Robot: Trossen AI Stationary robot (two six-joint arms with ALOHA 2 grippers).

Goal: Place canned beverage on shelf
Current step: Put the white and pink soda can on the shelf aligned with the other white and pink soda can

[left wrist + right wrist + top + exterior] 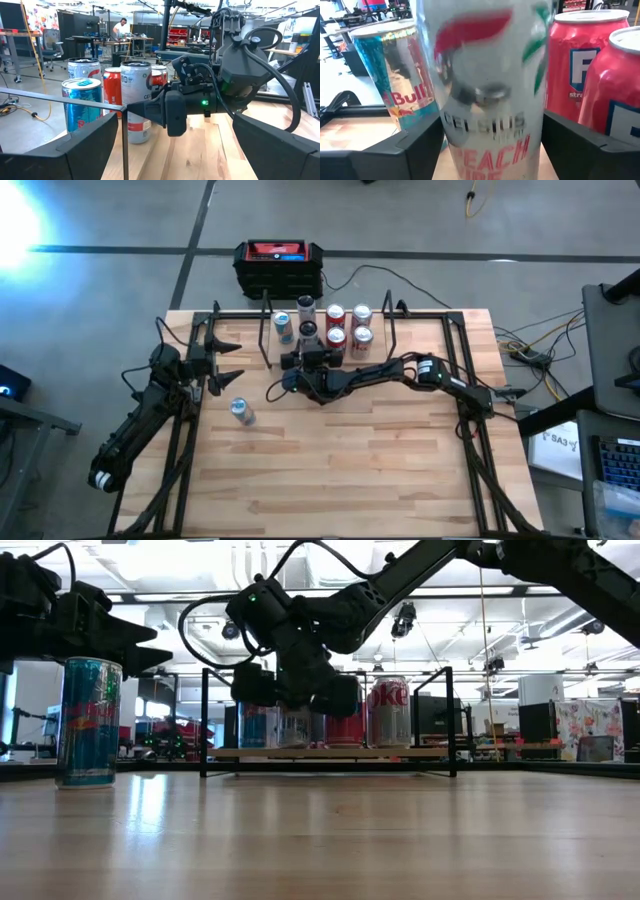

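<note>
The shelf (330,752), a light-wood plank with black rod uprights, stands at the table's far middle and carries several cans. One is a tall white can (490,100), which stands upright with its base on the plank (137,140). Beside it are a blue can (395,80) and red cans (580,60). My right gripper (310,345) reaches level toward the table's far edge, open, with a finger on each side of the white can. My left gripper (225,360) waits open at the table's left. Another blue can (240,412) stands on the tabletop near it. My right gripper has its fingers (415,150) level on both sides of the white can's lower body (485,150), coming from the table's near side. I cannot tell whether they touch it. The can stands upright on the shelf plank.
A black-and-red box (278,265) sits on the floor beyond the table's far edge. The shelf's black uprights (204,720) flank the cans. Bare tabletop (340,460) fills the near half. Cables lie to the right of the table.
</note>
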